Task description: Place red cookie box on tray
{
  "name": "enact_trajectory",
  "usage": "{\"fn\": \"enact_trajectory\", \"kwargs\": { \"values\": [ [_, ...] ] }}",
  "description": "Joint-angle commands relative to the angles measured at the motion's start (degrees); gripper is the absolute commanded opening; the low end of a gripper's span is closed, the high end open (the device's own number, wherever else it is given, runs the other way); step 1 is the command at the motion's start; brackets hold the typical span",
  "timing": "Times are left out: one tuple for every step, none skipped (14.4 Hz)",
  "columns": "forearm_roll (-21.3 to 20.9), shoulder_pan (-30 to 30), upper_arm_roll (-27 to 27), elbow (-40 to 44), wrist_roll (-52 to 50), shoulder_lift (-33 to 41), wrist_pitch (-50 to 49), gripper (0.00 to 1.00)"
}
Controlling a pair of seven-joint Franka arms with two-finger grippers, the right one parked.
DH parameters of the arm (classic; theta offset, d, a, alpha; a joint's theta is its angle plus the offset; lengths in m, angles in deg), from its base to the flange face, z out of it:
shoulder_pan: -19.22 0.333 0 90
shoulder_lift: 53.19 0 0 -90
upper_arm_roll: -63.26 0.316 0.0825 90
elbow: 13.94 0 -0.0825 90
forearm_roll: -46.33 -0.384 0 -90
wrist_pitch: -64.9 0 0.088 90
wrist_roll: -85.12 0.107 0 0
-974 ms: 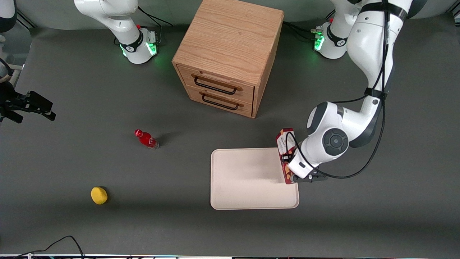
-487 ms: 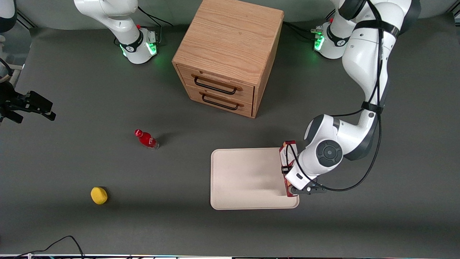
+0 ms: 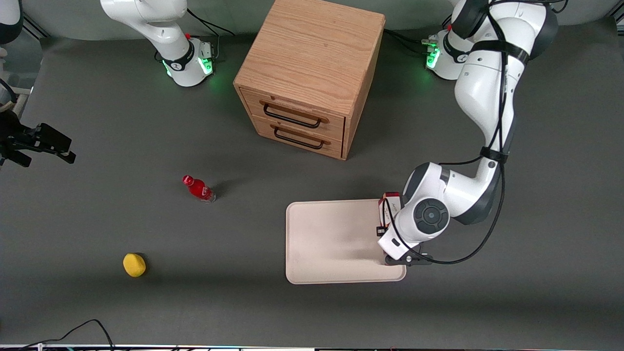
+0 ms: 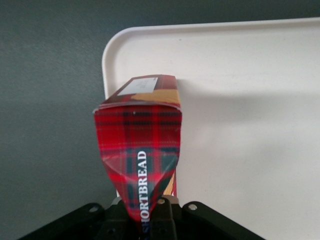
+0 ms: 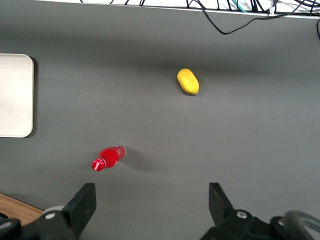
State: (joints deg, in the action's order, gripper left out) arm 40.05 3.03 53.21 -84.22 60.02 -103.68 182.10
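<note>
The red cookie box (image 4: 140, 145), a tartan carton with white lettering, is pinched at its near end in my gripper (image 4: 150, 212), which is shut on it. The box hangs just above the tray (image 4: 250, 125), over the rim near one rounded corner; whether it touches the tray I cannot tell. In the front view only the box's top end (image 3: 391, 201) shows past the white wrist, at the edge of the cream tray (image 3: 331, 243) toward the working arm's end of the table. My gripper (image 3: 390, 233) there is mostly covered by the wrist.
A wooden two-drawer cabinet (image 3: 312, 73) stands farther from the front camera than the tray. A small red bottle (image 3: 199, 188) lies on the dark table toward the parked arm's end. A yellow lemon-like object (image 3: 134, 264) lies nearer the camera.
My gripper has carried the box toward the front camera along the tray's edge and lowered it. More of the box is now hidden under the wrist.
</note>
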Motion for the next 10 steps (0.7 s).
{"fn": "enact_trajectory", "kwargs": {
  "values": [
    [-2.3,-1.4,0.6,4.4,2.1,-3.8,-1.6,0.0],
    [-2.4,-1.3,0.6,4.6,3.0,-3.7,-1.8,0.08],
    [-2.5,-1.4,0.7,5.1,3.0,-3.7,-2.2,0.29],
    [-2.6,-1.5,0.8,5.7,3.0,-3.7,-2.2,0.56],
    [-2.9,-1.5,0.8,5.9,3.0,-3.5,-2.4,0.78],
    [-2.9,-1.3,0.8,6.4,3.0,-3.2,-3.8,0.97],
    [-2.9,-1.1,0.8,8.7,3.1,-3.2,-6.9,1.0],
    [-2.9,-1.0,0.6,11.3,3.3,-3.2,-10.2,1.0],
    [-2.8,-1.0,0.5,12.8,3.5,-3.1,-12.2,1.0],
    [-2.5,-0.9,0.2,13.6,3.4,-2.5,-13.8,1.0]
  ]
}}
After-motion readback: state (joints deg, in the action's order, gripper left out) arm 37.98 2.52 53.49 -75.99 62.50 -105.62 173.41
